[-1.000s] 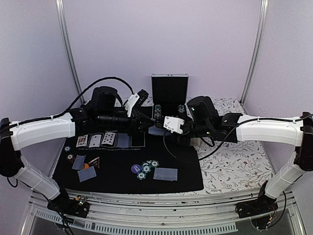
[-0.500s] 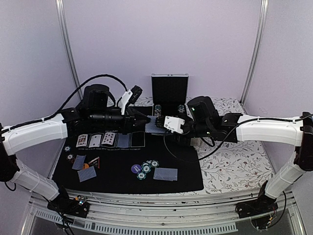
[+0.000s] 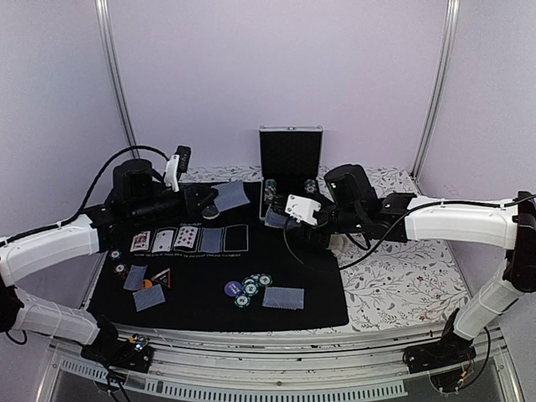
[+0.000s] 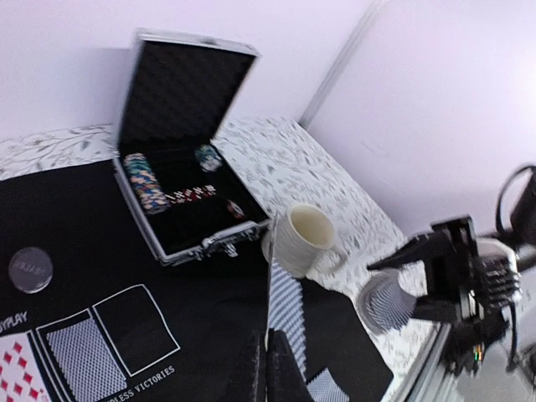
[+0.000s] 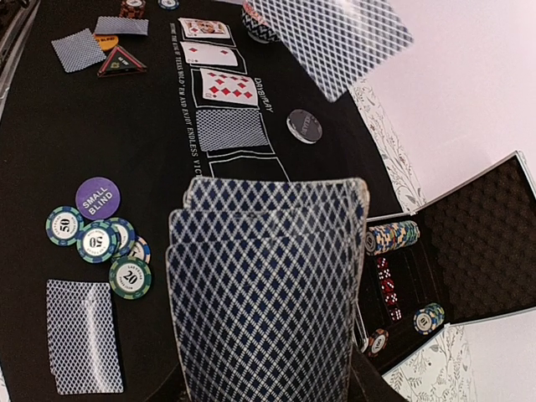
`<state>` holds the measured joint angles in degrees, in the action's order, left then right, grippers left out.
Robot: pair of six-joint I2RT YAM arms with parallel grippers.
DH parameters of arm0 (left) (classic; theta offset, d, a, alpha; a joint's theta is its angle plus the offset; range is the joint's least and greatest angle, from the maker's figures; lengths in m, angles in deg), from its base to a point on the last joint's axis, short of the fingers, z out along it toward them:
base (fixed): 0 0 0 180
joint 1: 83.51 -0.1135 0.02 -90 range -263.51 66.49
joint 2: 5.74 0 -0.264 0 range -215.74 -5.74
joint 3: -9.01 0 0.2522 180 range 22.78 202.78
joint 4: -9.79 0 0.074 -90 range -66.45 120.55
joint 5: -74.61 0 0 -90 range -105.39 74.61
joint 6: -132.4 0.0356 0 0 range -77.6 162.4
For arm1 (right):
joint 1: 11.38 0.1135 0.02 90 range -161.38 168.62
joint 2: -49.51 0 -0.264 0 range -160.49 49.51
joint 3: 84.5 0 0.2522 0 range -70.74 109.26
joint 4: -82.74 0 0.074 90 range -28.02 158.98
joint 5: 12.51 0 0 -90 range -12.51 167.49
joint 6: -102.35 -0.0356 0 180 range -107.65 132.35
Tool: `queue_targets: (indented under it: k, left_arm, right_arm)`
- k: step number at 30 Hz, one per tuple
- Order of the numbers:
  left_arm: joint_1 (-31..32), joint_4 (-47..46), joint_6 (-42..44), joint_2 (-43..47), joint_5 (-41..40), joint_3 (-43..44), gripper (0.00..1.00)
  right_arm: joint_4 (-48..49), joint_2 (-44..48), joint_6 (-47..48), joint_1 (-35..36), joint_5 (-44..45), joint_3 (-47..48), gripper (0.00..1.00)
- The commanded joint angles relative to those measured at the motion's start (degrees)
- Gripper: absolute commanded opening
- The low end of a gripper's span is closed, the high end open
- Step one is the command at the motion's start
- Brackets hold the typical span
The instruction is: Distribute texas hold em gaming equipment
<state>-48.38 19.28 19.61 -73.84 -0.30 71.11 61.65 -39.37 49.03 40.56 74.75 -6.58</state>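
The left arm point(image 3: 50, 243) and right arm point(image 3: 456, 222) wear long white shells far behind each pincer, with black, blocky joints nearer it. A white camera block point(image 3: 301, 208) sits just behind the right pincer point(image 3: 278, 219), another behind the left pincer point(image 3: 211, 203). Thin black cables point(image 3: 109, 163) loop back from both wrists. The fingers point(image 4: 251, 373) are black.
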Motion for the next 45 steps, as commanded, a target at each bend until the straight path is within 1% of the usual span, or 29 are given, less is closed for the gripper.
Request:
queue_targets:
  k: [1, 4, 6, 8, 12, 14, 17, 21, 24, 27, 30, 32, 34, 39, 45]
  left_arm:
    - [-0.90, -14.77, -19.07, 1.27, -14.69, -10.57, 0.00]
    - [-0.30, -21.77, -27.67, -3.31, -19.30, -15.05, 0.00]
    - [-0.06, -23.55, -31.95, -7.64, -21.28, -15.67, 0.00]
    - [0.94, -24.47, -34.26, -11.79, -23.58, -15.05, 0.00]
    - [3.88, -27.35, -38.55, -19.11, -31.69, -13.99, 0.00]
    - [4.42, -29.67, -40.58, -22.77, -33.90, -13.70, 0.00]
    - [5.29, -30.31, -44.75, -26.64, -37.49, -12.97, 0.00]
    - [5.98, -32.33, -48.66, -30.84, -38.52, -12.69, 0.00]
    - [6.93, -32.13, -49.03, -32.84, -39.56, -11.66, 0.00]
    - [7.59, -31.41, -49.39, -34.07, -38.28, -10.89, 0.00]
    - [8.11, -27.75, -49.59, -34.21, -36.59, -9.50, 0.19]
    - [8.55, -22.80, -49.82, -34.02, -36.41, -8.51, 0.25]
    - [8.80, -19.91, -50.03, -33.53, -35.77, -8.03, 0.27]
    - [9.40, -16.85, -48.98, -31.91, -32.53, -8.55, 0.30]
    - [9.51, -11.32, -46.42, -29.59, -27.37, -8.26, 0.39]
  right_arm:
    - [1.59, 0.70, -2.61, -0.38, 2.05, -0.17, 0.42]
    - [1.94, 0.22, -3.17, -0.40, 2.02, 0.05, 0.42]
    - [2.09, 0.20, -3.28, -0.40, 1.78, 0.13, 0.42]
    - [2.14, 0.33, -3.29, -0.37, 1.76, 0.26, 0.42]
    - [1.99, 0.38, -3.27, -0.40, 1.87, 0.13, 0.42]
    - [2.05, 0.42, -3.24, -0.37, 1.78, -0.04, 0.42]
    - [1.86, 0.54, -3.25, -0.36, 1.78, -0.30, 0.42]
    - [1.76, 0.89, -3.20, -0.42, 1.89, -0.62, 0.42]
    - [1.74, 1.08, -3.13, -0.41, 1.92, -0.77, 0.42]
    - [1.70, 1.31, -3.20, -0.42, 1.80, -0.95, 0.42]
    - [1.70, 1.66, -3.16, -0.36, 1.80, -1.18, 0.42]
    - [1.70, 1.84, -3.05, -0.40, 1.79, -1.15, 0.42]
    - [1.71, 1.95, -3.03, -0.41, 1.78, -1.25, 0.42]
    - [1.49, 2.02, -2.87, -0.40, 1.71, -1.23, 0.42]
    - [1.24, 2.21, -2.83, -0.42, 1.69, -1.35, 0.42]
